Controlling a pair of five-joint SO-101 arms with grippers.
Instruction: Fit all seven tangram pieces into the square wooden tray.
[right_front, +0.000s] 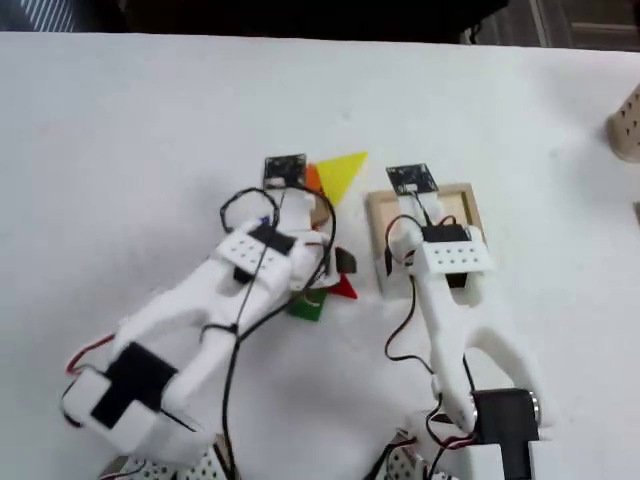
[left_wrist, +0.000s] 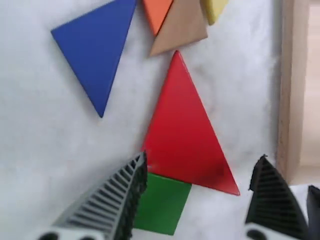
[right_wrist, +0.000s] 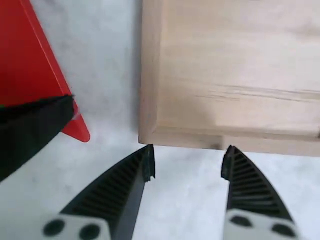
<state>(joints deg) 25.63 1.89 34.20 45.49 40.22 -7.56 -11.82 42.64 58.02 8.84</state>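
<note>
The square wooden tray (right_front: 377, 212) lies on the white table with the right arm over it; its corner (right_wrist: 150, 131) sits just beyond my open right gripper (right_wrist: 187, 162). The tray part in the right wrist view holds nothing. Left of the tray lie the pieces: a red triangle (left_wrist: 185, 135), a green square (left_wrist: 160, 202), a blue triangle (left_wrist: 95, 47), a tan piece (left_wrist: 182, 25), an orange piece (left_wrist: 156, 12) and a yellow triangle (right_front: 342, 170). My left gripper (left_wrist: 200, 172) hangs open over the red triangle's base, one finger (left_wrist: 120, 195) near the green square.
A black fingertip (right_wrist: 30, 132) of the other arm overlaps the red triangle (right_wrist: 35, 65). The tray's edge (left_wrist: 292, 90) runs close beside the left gripper. A pale pegboard-like object (right_front: 625, 125) stands at the table's right edge. Open white table surrounds the cluster.
</note>
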